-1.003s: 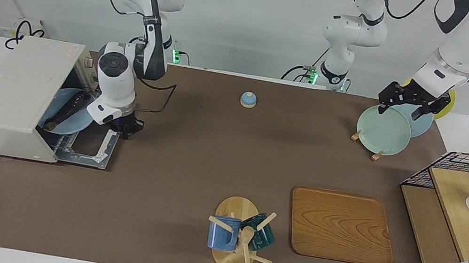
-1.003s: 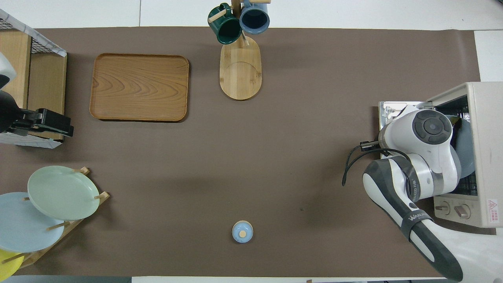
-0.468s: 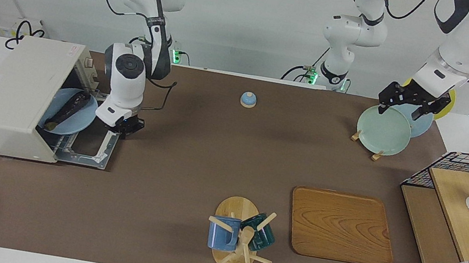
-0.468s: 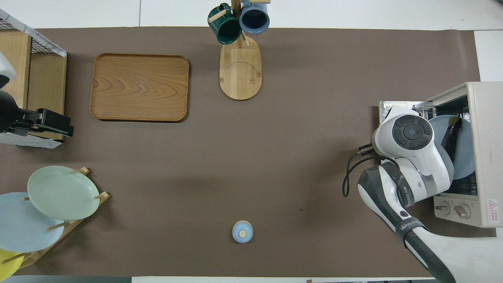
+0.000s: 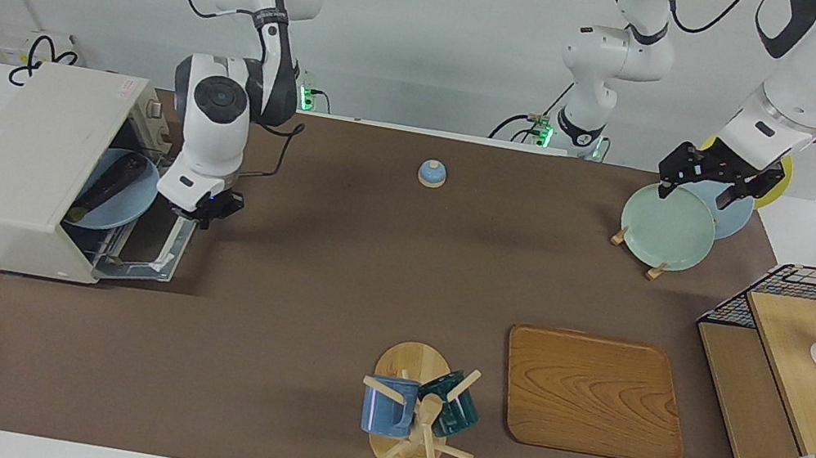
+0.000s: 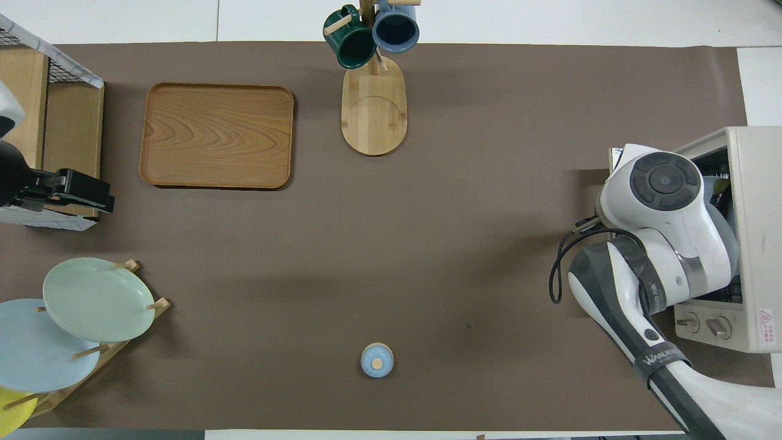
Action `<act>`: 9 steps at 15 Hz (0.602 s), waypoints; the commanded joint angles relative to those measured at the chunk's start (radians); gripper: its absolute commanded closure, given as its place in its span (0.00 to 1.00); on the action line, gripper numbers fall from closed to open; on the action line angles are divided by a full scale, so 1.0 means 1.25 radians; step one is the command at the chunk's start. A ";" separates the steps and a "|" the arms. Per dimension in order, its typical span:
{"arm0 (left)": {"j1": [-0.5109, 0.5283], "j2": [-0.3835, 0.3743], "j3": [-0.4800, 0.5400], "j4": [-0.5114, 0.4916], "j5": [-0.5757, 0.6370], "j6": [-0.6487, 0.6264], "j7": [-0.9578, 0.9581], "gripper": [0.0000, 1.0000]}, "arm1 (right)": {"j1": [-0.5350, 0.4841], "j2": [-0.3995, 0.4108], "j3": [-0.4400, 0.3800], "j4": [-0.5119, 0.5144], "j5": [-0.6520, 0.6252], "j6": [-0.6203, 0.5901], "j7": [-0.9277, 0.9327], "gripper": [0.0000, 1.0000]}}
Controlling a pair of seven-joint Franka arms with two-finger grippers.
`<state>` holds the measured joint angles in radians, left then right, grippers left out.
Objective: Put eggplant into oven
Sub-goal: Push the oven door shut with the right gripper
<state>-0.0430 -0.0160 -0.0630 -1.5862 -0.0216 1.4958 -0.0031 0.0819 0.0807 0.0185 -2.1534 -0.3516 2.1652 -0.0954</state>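
Over at the right arm's end of the table (image 5: 331, 291), dominating the picture: the cream oven (image 5: 14, 155), mouth turned toward the middle of the mat, door (image 5: 156, 249) tilted part-way up rather than lying flat. Reaching down to it from the top of the facing view, the right arm (image 5: 213, 130), bent over so as to bring its hand to the door's free edge, and by the look of things set there to swing the door closed. Up by the wooden shelf toward the left arm's end, the left arm (image 5: 796, 87), waiting, well clear of the action. Sitting in the oven's mouth, a pale blue plate (image 5: 126, 203), serving as a carrier for the load and probably far enough in to clear the door's swing. On that plate, lying lengthwise, the eggplant (image 5: 109, 183), dark and slender, already inside the oven; loading judged done, only the door left to shut. Now the right gripper (image 5: 205, 210): fingertips pinched fully together, nothing seen between them, down at the door's free edge; hooked under it or merely nudging it, impossible to say. Eggplant apart from those jaws, deeper in the oven, with the plate's rim between. Left gripper (image 5: 694, 196): jaws spread wide, empty, hanging high by the wooden shelf.
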 commanded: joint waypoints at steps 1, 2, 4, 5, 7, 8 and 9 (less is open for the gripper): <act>0.006 -0.010 -0.005 -0.002 0.016 -0.005 0.007 0.00 | -0.077 -0.009 -0.025 0.026 -0.044 0.010 -0.099 0.98; 0.006 -0.010 -0.005 -0.002 0.016 -0.006 0.007 0.00 | -0.090 -0.019 -0.025 0.027 -0.040 0.003 -0.115 0.98; 0.006 -0.009 -0.005 -0.002 0.016 -0.005 0.007 0.00 | -0.117 -0.020 -0.025 0.035 -0.037 -0.008 -0.142 0.98; 0.006 -0.010 -0.005 -0.002 0.016 -0.005 0.007 0.00 | -0.126 -0.020 -0.025 0.039 -0.035 -0.015 -0.154 0.98; 0.006 -0.010 -0.005 -0.002 0.016 -0.005 0.007 0.00 | -0.143 -0.031 -0.025 0.040 -0.032 -0.024 -0.178 0.98; 0.006 -0.010 -0.005 -0.002 0.016 -0.006 0.007 0.00 | -0.153 -0.039 -0.025 0.040 -0.032 -0.025 -0.189 0.98; 0.006 -0.010 -0.005 -0.002 0.016 -0.006 0.007 0.00 | -0.164 -0.042 -0.023 0.040 -0.030 -0.035 -0.201 0.98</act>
<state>-0.0430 -0.0160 -0.0630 -1.5862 -0.0216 1.4958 -0.0031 -0.0402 -0.0463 0.0166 -2.1037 -0.3306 2.0595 -0.2793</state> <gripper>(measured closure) 0.000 0.978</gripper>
